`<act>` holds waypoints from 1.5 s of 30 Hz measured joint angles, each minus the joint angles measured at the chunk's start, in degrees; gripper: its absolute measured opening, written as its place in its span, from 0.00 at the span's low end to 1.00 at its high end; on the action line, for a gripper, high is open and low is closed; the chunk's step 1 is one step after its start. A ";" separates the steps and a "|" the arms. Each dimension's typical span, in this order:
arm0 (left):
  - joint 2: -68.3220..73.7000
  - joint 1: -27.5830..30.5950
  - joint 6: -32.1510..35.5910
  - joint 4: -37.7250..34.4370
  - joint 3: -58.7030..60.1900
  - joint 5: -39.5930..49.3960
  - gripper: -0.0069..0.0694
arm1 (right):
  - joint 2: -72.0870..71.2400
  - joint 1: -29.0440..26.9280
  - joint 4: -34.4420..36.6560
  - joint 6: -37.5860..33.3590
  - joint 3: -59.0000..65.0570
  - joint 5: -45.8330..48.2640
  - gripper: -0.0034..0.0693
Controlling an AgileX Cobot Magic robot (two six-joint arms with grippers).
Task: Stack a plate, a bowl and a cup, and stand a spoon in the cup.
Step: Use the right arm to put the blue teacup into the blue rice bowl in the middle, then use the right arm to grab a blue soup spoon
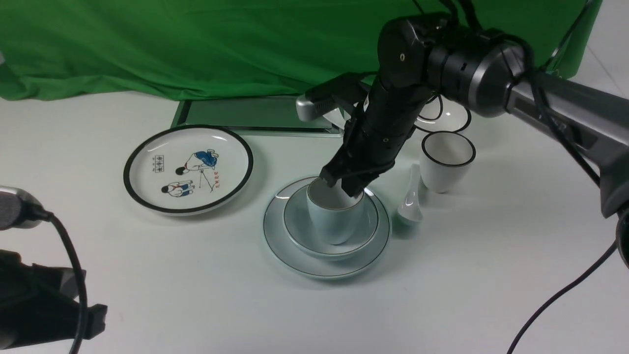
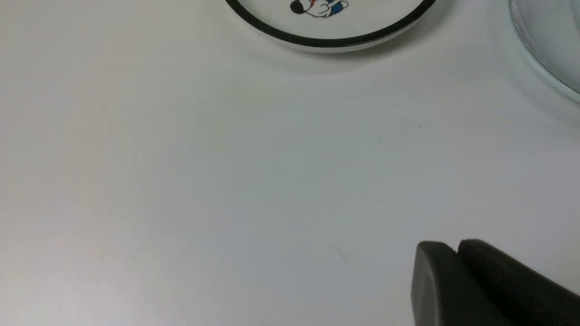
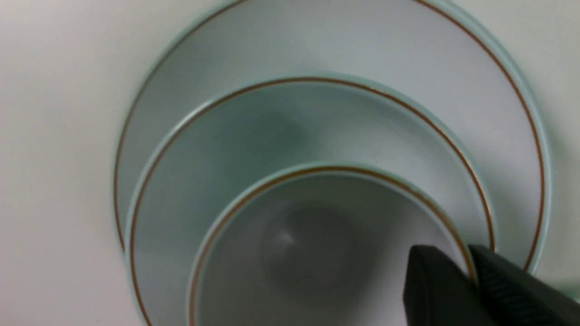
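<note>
So the stack's mostly there: plate (image 1: 290, 253) sits on the table (image 1: 196, 285) about mid-scene, bowl (image 1: 299, 235) is on top of it, and the cup (image 1: 336, 219) is inside the bowl. Can't tell if the cup's base is fully down on the bowl.

The right gripper (image 1: 344, 184) comes in from the far right and is clamped on the cup's far rim. In the right wrist view one finger is inside the rim and the other outside, pinching the wall.

The spoon (image 1: 410, 205) lies flat on the table just right of the plate, bowl end nearer, between the plate and a black-rimmed cup (image 1: 444, 164).

The left gripper (image 2: 455, 248) is at the near left over bare table, fingers pressed together with nothing in them. The cartoon plate (image 1: 189, 167) is left of the stack, a bit farther back.
</note>
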 joint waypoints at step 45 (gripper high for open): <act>0.00 0.00 1.20 -2.78 0.17 -3.77 0.08 | -4.41 -11.24 -0.33 20.44 15.43 -20.14 0.58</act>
